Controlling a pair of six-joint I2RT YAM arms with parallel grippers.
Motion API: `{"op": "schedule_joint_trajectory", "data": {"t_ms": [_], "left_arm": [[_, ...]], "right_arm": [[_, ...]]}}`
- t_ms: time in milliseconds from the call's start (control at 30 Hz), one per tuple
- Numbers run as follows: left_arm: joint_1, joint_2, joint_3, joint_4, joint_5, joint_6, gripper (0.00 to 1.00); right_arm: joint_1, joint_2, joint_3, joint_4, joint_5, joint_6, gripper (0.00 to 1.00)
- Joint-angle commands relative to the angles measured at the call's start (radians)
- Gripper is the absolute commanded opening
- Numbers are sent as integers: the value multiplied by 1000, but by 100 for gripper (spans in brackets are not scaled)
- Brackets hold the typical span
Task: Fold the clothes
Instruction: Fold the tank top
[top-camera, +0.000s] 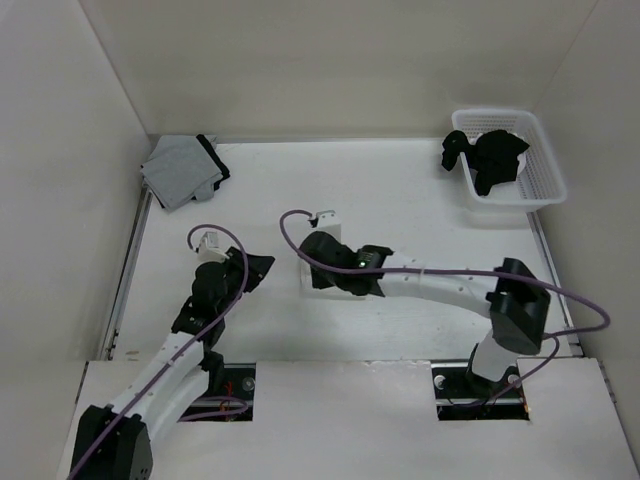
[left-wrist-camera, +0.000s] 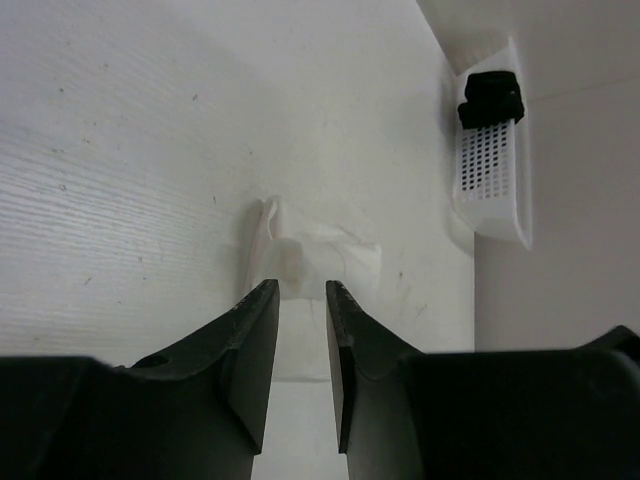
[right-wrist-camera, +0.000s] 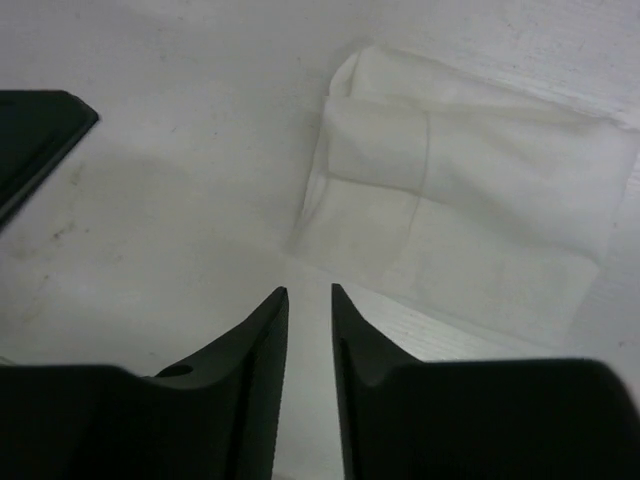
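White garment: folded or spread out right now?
Folded. The white garment lies as a compact rectangle with overlapping layers on the table.

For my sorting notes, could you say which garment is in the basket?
The black one; the grey one and white one lie on the table.

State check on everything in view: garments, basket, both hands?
white garment: folded into a rectangle, flat on the table, not held
left hand: open, empty
right hand: nearly closed, empty, just short of the white garment
grey garment: folded, far left corner
black clothes: bunched in the basket, part hanging over its rim
basket: upright, far right corner
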Motion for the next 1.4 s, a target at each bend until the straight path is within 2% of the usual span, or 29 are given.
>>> {"op": "schedule_joint_trajectory", "data": {"t_ms": [0, 33, 100, 233, 367, 467, 767, 1100, 1367], "left_arm": [[-74, 74, 47, 108, 11, 5, 24], [-109, 106, 54, 135, -4, 7, 24], [-191, 177, 73, 187, -44, 7, 24], [-336, 316, 93, 283, -127, 10, 23], [-416, 421, 84, 362, -196, 1, 22], [-430, 501, 65, 412, -236, -10, 21], [-430, 731, 47, 518, -239, -39, 20], [-446, 729, 15, 531, -247, -70, 20], [-446, 757, 16, 534, -244, -73, 19]], "right_arm": [[-78, -103, -130, 184, -94, -2, 18], [-106, -103, -164, 239, -146, -6, 11], [-150, -99, -230, 364, -235, -13, 4], [-219, -51, -278, 513, -385, -6, 3], [-244, 9, -284, 573, -456, -2, 3], [-253, 52, -287, 613, -485, 10, 3], [-314, 171, -247, 728, -541, 35, 2], [-394, 280, -184, 803, -553, 78, 2], [-423, 336, -186, 932, -640, 200, 2]]}}
